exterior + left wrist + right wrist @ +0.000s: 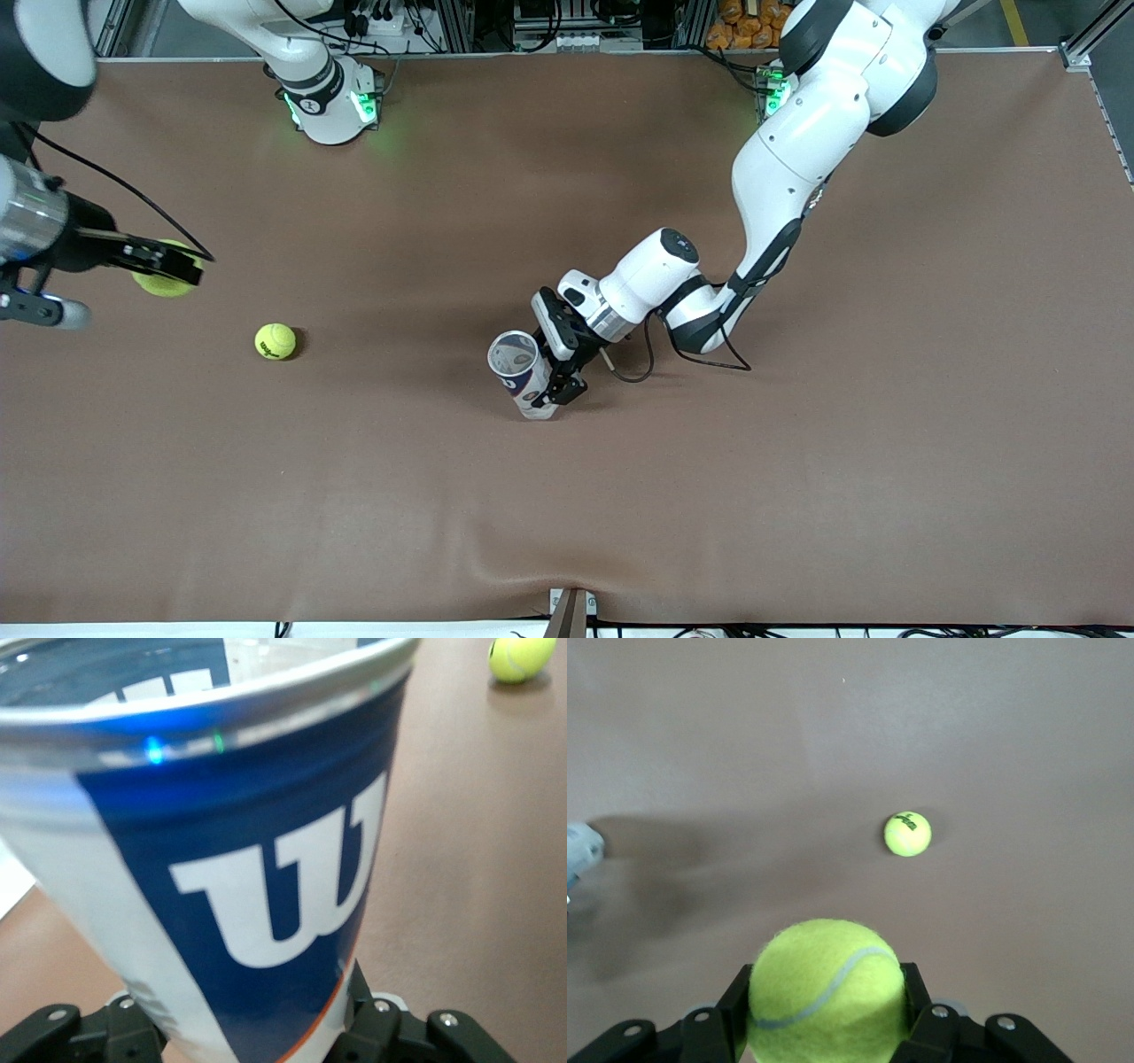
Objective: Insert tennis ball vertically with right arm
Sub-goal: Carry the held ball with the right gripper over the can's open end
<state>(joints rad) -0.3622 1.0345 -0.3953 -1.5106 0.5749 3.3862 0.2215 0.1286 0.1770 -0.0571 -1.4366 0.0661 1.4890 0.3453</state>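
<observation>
Right claw point(168, 266), at the front view's left edge, pinches a tennis ball point(159, 282) above the tabletop point(797, 461). Left claw point(560, 381), at frame centre, is clamped on the upright ball can point(523, 372). A second ball point(275, 341) lies on the tabletop at centre-left, well apart from the can.

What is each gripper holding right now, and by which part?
Left gripper clamps the can near its base; right gripper pinches a tennis ball by its sides.
</observation>
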